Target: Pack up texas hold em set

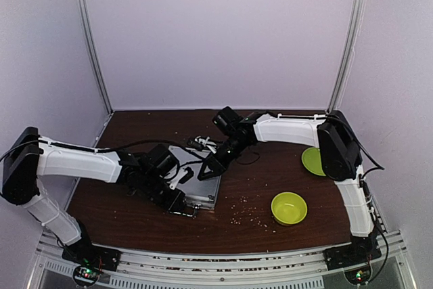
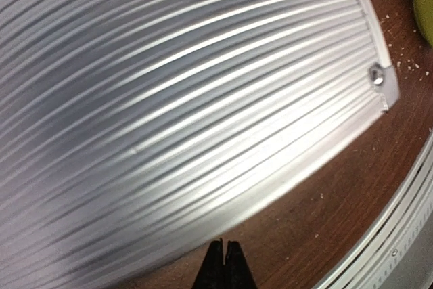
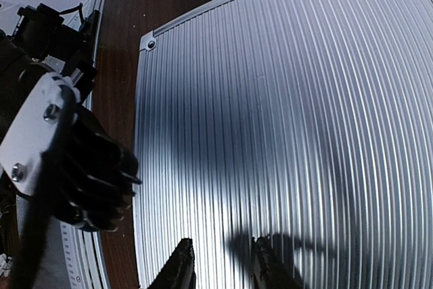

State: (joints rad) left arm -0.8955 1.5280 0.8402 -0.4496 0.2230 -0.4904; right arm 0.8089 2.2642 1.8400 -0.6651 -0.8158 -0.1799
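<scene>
The silver ribbed case (image 1: 203, 193) of the texas hold em set lies closed on the brown table; a small metal part (image 1: 201, 143) shows at its far edge. My left gripper (image 1: 181, 206) is shut and empty, its tips (image 2: 226, 245) just off the case's (image 2: 189, 99) near rim, over bare wood. My right gripper (image 1: 207, 170) hovers low over the lid (image 3: 284, 113), its jaws (image 3: 222, 256) a little apart with nothing between them. No chips, buttons or cards are visible.
A lime-green bowl (image 1: 289, 208) stands to the right of the case, with a lime-green plate (image 1: 312, 160) behind it. Pale crumbs (image 1: 247, 214) are scattered on the wood. The left arm's wrist (image 3: 81, 167) sits close beside the case's left edge. A metal rail (image 2: 396, 245) runs along the near table edge.
</scene>
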